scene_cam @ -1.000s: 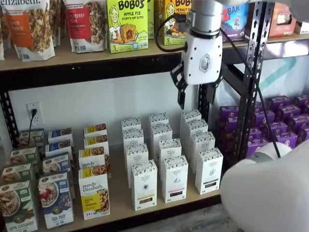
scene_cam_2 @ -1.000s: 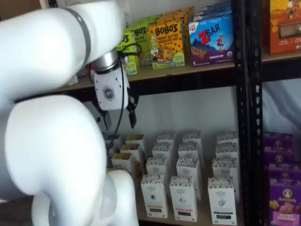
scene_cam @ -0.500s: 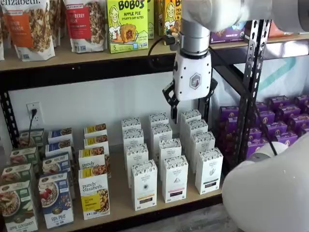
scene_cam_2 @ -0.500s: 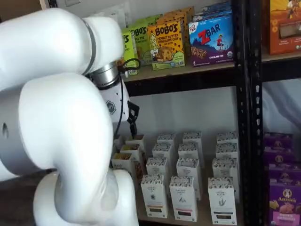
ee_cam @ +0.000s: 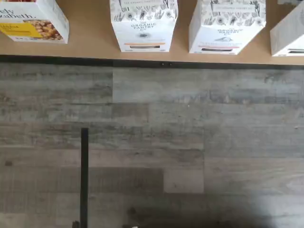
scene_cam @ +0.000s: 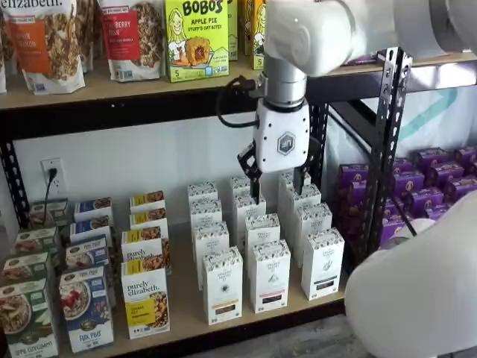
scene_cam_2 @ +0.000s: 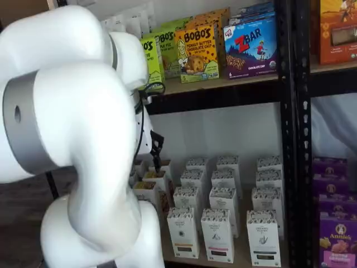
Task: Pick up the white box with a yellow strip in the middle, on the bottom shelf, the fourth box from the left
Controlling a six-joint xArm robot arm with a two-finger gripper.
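Since earlier, moved left and lower above the white box (scene_cam: pixel 222 286) rows: hand (scene_cam: pixel 276 184) spread open, empty.

boxed goods in rows on a two-level rack, the arm hanging in front of them

on the light tan wooden bottom shelf (scene_cam: pixel 186 313) the tall narrow white box with the thin yellowish strip (scene_cam: pixel 222 286) stands at the front edge, heading a row of like cartons running back to the wall. just to its left stands the white purely elizabeth box with a granola photo (scene_cam: pixel 145 300); just to its right, the white carton with a pink strip (scene_cam: pixel 270 275), then another carton. the white-bodied gripper with two black fingers (scene_cam: pixel 276 185) hangs above the rear cartons, its fingers apart. on the board above stands the green bobo's apple pie box (scene_cam: pixel 196 39).
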